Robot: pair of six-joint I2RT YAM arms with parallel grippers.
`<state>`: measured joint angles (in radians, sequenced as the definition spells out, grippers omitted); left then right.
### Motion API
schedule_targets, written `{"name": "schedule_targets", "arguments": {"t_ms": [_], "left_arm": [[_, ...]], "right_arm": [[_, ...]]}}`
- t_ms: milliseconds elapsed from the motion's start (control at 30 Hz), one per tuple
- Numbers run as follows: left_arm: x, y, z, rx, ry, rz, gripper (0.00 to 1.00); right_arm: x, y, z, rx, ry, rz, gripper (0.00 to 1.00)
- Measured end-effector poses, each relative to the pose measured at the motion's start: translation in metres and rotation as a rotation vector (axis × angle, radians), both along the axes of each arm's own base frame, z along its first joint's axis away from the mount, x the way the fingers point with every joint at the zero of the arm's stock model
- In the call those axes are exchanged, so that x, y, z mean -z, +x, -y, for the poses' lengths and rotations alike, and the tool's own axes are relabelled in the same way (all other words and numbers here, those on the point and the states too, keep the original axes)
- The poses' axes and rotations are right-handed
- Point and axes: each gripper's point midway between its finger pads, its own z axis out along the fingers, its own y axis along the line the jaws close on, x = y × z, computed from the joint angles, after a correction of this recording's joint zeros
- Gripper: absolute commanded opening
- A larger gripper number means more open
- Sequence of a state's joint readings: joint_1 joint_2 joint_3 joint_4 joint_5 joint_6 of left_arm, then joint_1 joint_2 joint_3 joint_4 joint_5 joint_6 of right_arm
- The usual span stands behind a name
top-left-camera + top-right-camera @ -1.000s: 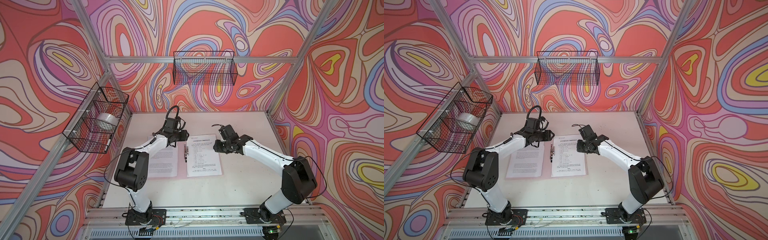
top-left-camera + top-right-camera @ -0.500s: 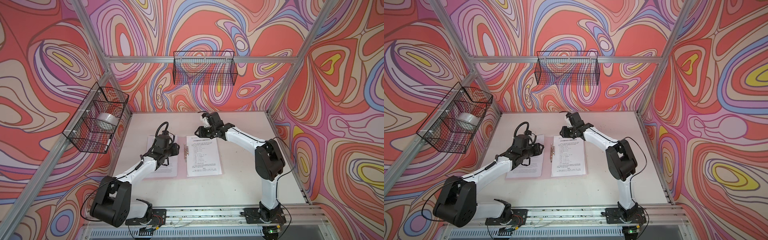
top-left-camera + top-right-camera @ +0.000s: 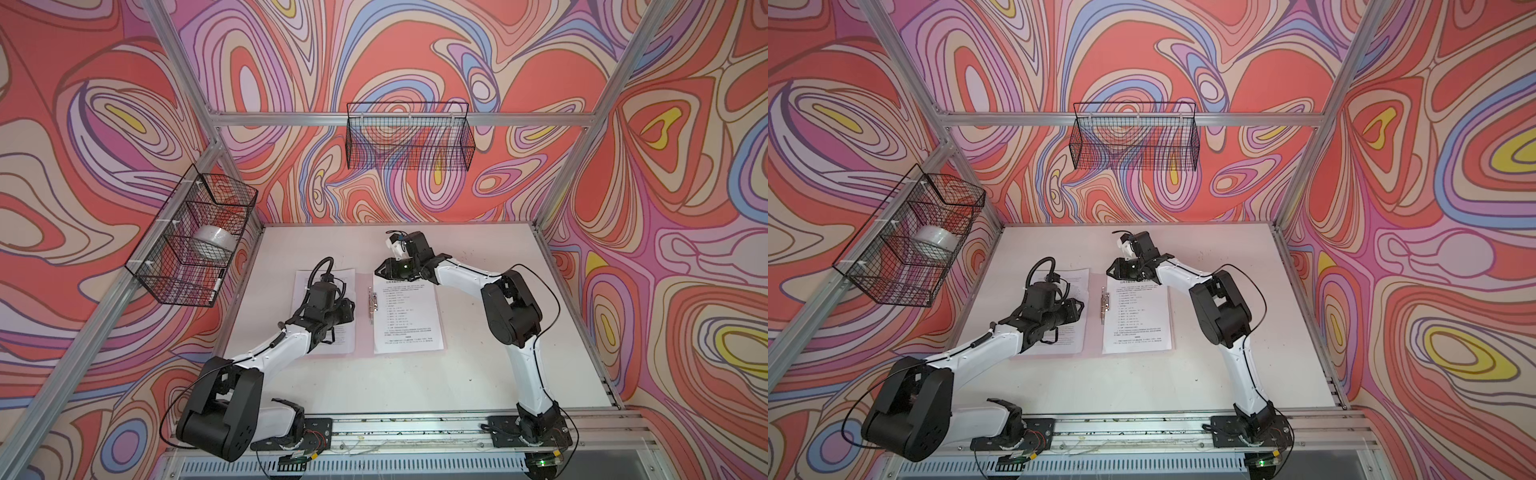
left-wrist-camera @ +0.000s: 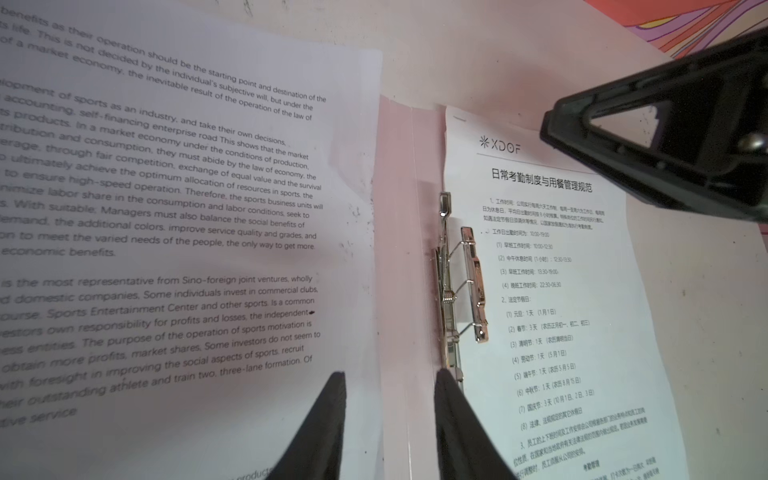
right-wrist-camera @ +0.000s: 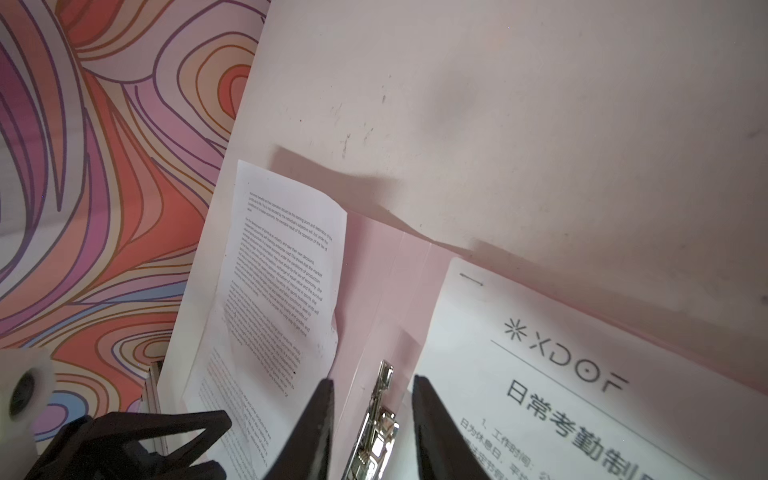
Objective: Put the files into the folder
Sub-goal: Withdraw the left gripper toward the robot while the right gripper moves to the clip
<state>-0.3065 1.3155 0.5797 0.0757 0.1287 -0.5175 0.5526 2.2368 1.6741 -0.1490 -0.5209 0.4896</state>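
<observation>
Sheets (image 4: 166, 208) lie on both halves of the open pink folder (image 4: 409, 166) on the counter (image 3: 415, 386). Left fingers (image 4: 328, 424) and right fingers (image 5: 320, 424) stand apart, empty, by its clip (image 4: 461, 282). Likely step: fastening the pages; next, the text-heavy page must slide under that clip.

The metal clip (image 3: 372, 302) stood proud of the folder (image 4: 409, 249) spine. The left end effector (image 4: 390, 376) beside it and the right end effector (image 3: 379, 273) at its far end crowded the room above. Bare tabletop (image 3: 415, 386) lay in front and rightward.
</observation>
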Motion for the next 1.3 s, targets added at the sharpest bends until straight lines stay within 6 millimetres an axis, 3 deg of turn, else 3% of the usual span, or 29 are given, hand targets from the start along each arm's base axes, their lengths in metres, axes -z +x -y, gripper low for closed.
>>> {"name": "schedule_targets", "arguments": {"t_ms": [100, 333, 600, 1300], "left_arm": [[0.004, -0.003, 0.001, 0.006, -0.006, -0.003, 0.37], [0.013, -0.006, -0.001, 0.004, -0.030, -0.011, 0.37], [0.042, -0.021, -0.007, -0.006, -0.050, -0.080, 0.36], [0.048, -0.017, -0.007, -0.012, -0.099, -0.088, 0.35]], "right_arm": [[0.010, -0.001, -0.007, -0.018, 0.007, -0.017, 0.43], [0.014, 0.000, -0.019, -0.042, 0.017, -0.020, 0.43], [0.016, 0.007, -0.023, -0.044, 0.018, -0.012, 0.42], [0.046, -0.010, -0.035, -0.096, 0.009, -0.082, 0.42]]}}
